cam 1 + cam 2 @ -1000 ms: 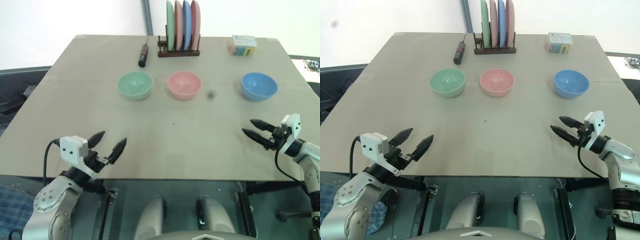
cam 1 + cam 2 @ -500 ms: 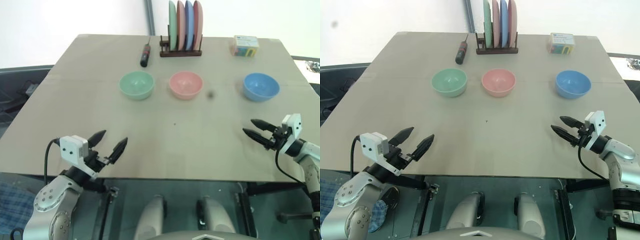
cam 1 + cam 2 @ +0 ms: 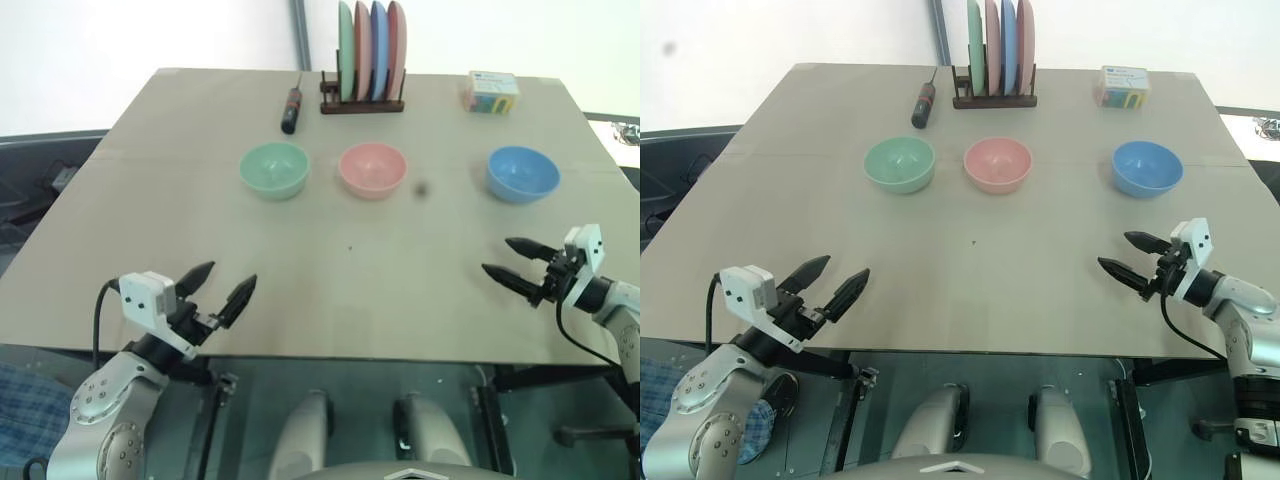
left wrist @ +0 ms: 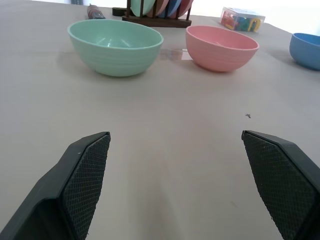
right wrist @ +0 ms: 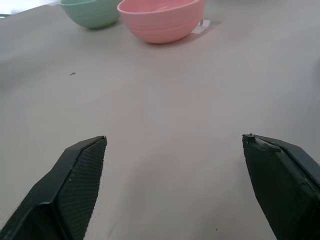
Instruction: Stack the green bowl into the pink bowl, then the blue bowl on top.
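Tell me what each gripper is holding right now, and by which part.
Nothing. The left gripper and right gripper are both open and empty above the table's near edge, well short of the green bowl, pink bowl and blue bowl.

The table point(image 3: 200, 210) bears green bowl point(image 3: 273, 170), pink bowl point(image 3: 372, 170), blue bowl point(image 3: 521, 174) (all apart), screwdriver point(image 3: 290, 109), plate rack point(image 3: 362, 104), box point(image 3: 490, 91).

Robot test lab or demo bench, not lived-in kitchen. Evidence: plain beige table point(image 3: 200, 180) with bare matte top, set against blank white wall point(image 3: 120, 35); grey vertical pole point(image 3: 297, 35) behind far edge. Props laid out in tidy order: dark wooden rack point(image 3: 362, 104) holding upright green, pink and blue plates at far edge, black-and-red screwdriver point(image 3: 290, 109) beside it, small box of coloured items point(image 3: 490, 92) at far right. Three plastic bowls set in row. Dark equipment and cables at both sides.
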### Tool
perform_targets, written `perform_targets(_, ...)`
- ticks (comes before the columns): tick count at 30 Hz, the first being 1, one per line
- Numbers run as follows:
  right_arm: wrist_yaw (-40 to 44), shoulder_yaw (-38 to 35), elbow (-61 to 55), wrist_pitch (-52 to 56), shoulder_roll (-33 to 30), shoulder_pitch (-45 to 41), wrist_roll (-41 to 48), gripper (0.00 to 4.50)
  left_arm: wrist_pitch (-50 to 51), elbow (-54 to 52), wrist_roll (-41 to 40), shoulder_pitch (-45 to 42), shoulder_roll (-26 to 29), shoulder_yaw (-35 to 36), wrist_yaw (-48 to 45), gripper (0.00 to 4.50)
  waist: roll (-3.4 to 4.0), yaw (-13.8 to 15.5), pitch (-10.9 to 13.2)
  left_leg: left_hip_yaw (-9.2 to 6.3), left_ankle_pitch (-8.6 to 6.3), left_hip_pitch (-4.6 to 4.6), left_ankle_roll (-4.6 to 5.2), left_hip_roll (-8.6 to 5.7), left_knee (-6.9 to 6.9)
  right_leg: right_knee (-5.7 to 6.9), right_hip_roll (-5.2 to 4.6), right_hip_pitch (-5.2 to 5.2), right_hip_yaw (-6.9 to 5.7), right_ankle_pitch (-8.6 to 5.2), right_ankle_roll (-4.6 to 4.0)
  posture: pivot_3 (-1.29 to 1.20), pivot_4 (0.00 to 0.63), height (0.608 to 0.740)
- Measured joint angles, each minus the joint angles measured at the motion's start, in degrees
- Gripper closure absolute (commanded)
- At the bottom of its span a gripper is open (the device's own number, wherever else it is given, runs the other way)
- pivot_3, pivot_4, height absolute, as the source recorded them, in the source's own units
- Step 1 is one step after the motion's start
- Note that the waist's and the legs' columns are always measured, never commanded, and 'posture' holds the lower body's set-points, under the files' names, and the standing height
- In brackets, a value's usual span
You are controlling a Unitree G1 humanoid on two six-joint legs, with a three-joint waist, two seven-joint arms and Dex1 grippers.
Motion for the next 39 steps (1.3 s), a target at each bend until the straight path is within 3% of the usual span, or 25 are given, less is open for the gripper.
perform_targets(7,-4.09,4.86,-2.92,-3.42,1.27,-9.82,-5.46,0.02,-0.19,-2.26,-7.42,-1.47,-1.94,0.36,-0.59,0.0,0.0,-0.19,0.0,0.04,0.0,0.03,0.0,0.09,0.01,0.03,0.08,-0.02,0.04,-0.03,0.07,0.0,0.15,0.74)
perform_targets(12,-4.59,15.16,-1.52,-4.05,7.45,-23.22,-10.54,0.02,-0.39,-4.69,-11.61,-6.11,-2.8,0.04,0.21,0.0,-0.02,-0.17,-0.01,0.02,0.0,0.02,-0.01,0.11,0.04,0.02,0.14,-0.02,0.04,0.08,-0.09,0.0,0.15,0.74)
perform_targets(19,1.08,27.83,12.3,-7.84,13.48,-36.84,-19.88,0.02,-0.11,-7.62,-13.86,-4.99,-1.44,-0.81,-1.41,0.0,-0.02,-0.16,0.0,0.02,-0.02,-0.05,0.02,0.07,0.02,-0.04,0.12,-0.08,0.04,0.21,0.09,0.0,0.15,0.74)
perform_targets(23,1.22,33.83,24.67,-15.53,18.73,-45.65,-27.34,0.02,-0.22,-9.38,-12.52,-2.37,-0.34,-2.37,-2.12,0.0,0.0,-0.41,0.01,0.04,-0.02,-0.03,0.02,0.08,0.01,0.0,0.13,-0.12,0.06,0.21,0.09,0.0,0.15,0.74)
perform_targets(31,-5.14,35.41,45.35,-24.83,25.87,-59.38,-33.99,0.02,-1.39,-11.25,-10.46,1.05,-0.13,-2.47,-2.36,0.0,0.02,-0.64,0.02,0.09,-0.02,-0.11,0.01,0.09,-0.06,0.03,0.15,-0.28,0.13,0.21,0.07,0.0,0.15,0.74)
perform_targets(39,-12.83,34.31,59.67,-21.75,29.39,-64.55,-38.34,0.02,-2.55,-11.65,-9.11,2.46,-0.43,-2.52,-1.73,0.0,0.03,-1.4,0.03,0.12,-0.03,-0.1,0.01,0.09,-0.13,0.05,0.15,-0.32,0.18,0.21,0.05,0.0,0.15,0.74)
